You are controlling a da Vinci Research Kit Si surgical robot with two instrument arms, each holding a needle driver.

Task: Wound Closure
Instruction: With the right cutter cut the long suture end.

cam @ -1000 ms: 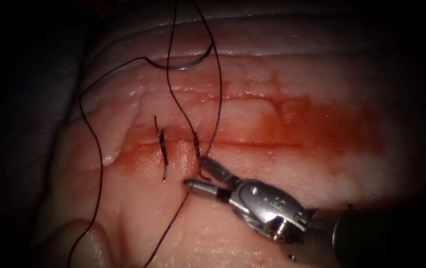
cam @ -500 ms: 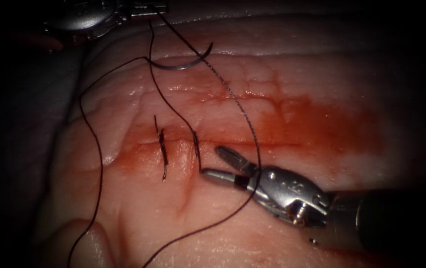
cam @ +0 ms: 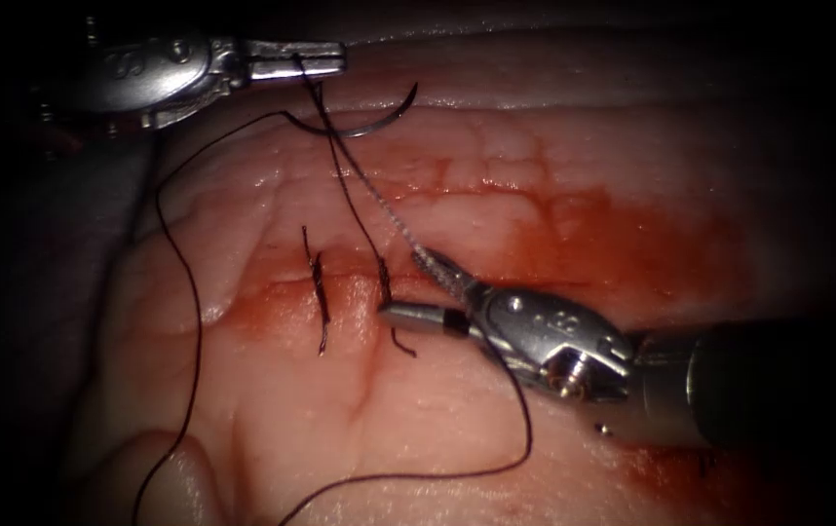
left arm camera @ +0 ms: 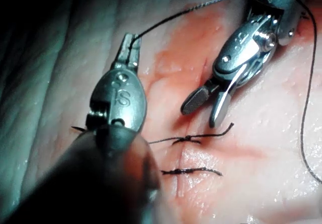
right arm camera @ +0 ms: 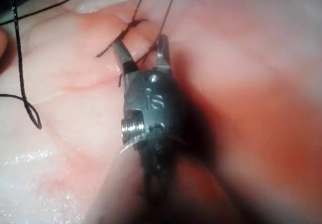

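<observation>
My left tool (cam: 332, 60) is at the upper left, its jaws shut on the thread (cam: 350, 190), which runs down to a stitch (cam: 384, 281) at the left end of the cut (cam: 515, 283). The same tool (left arm camera: 131, 44) grips the thread in the left wrist view. My right tool (cam: 406, 284) hovers open beside that stitch, holding nothing; thread drapes around its jaws and trails down over the near tissue. Its fingers (right arm camera: 119, 50) straddle the stitch. The curved needle (cam: 360, 125) lies free on the tissue beyond the cut, not in it.
A tied stitch (cam: 320, 292) with cut ends sits left of the newer one. A short thread tail (cam: 402, 345) curls just below the newer stitch. A long thread strand (cam: 192, 321) curves down the left side. Red fluid (cam: 613, 244) stains the tissue along the cut.
The left tool came in from the upper left holding the thread. The right tool moved up to the stitch, thread now looped around it. A short tail is still by the stitch.
</observation>
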